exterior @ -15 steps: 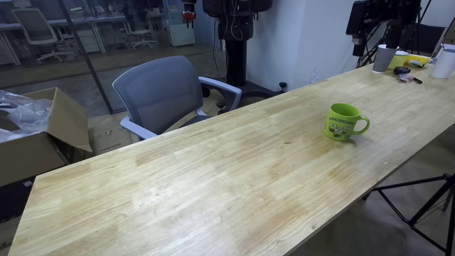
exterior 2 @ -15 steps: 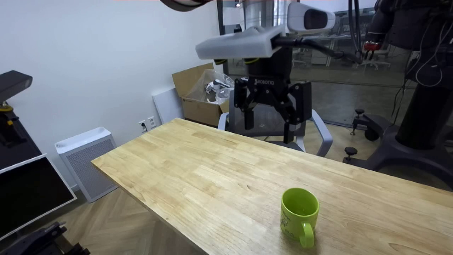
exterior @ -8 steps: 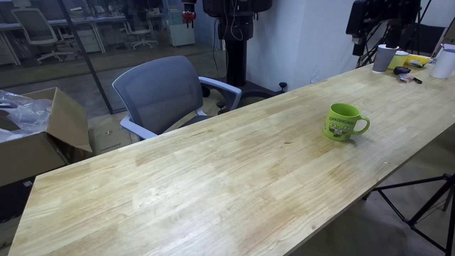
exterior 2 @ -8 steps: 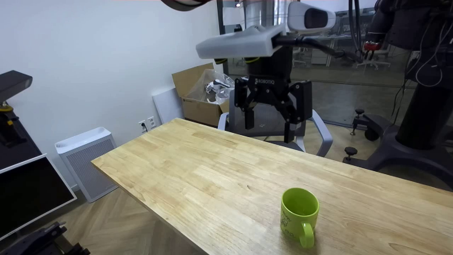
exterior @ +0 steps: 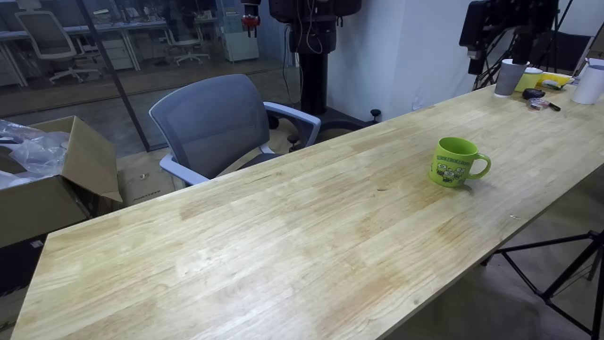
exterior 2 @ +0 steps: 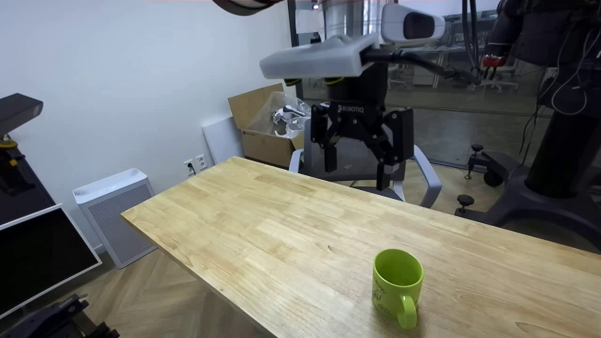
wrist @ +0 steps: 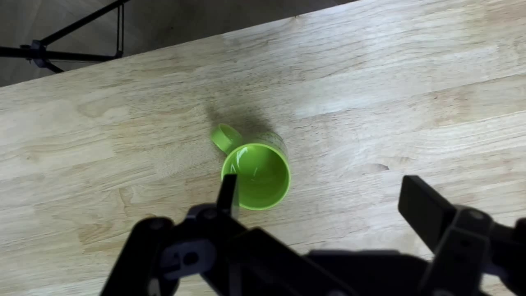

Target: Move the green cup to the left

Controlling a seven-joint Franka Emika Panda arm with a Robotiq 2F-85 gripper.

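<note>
The green cup [exterior: 447, 170] stands upright on the wooden table, with cartoon prints on its side and a loop handle. It also shows in an exterior view [exterior 2: 396, 281] near the bottom edge. My gripper [exterior 2: 357, 176] is open and empty, pointing down and held above the table. In the wrist view the cup [wrist: 263, 176] is below the gripper [wrist: 320, 183]. The left finger overlaps the cup's left rim in the picture, and the right finger is over bare wood. The fingers are apart from the cup. The handle points up and left in that view.
A grey cup [exterior: 509, 78], a yellow-green container [exterior: 529, 80], a white cylinder [exterior: 590, 82] and small items stand at the table's far end. An office chair [exterior: 214, 123] is at the long edge. An open cardboard box [exterior 2: 270, 145] stands beyond the table's end.
</note>
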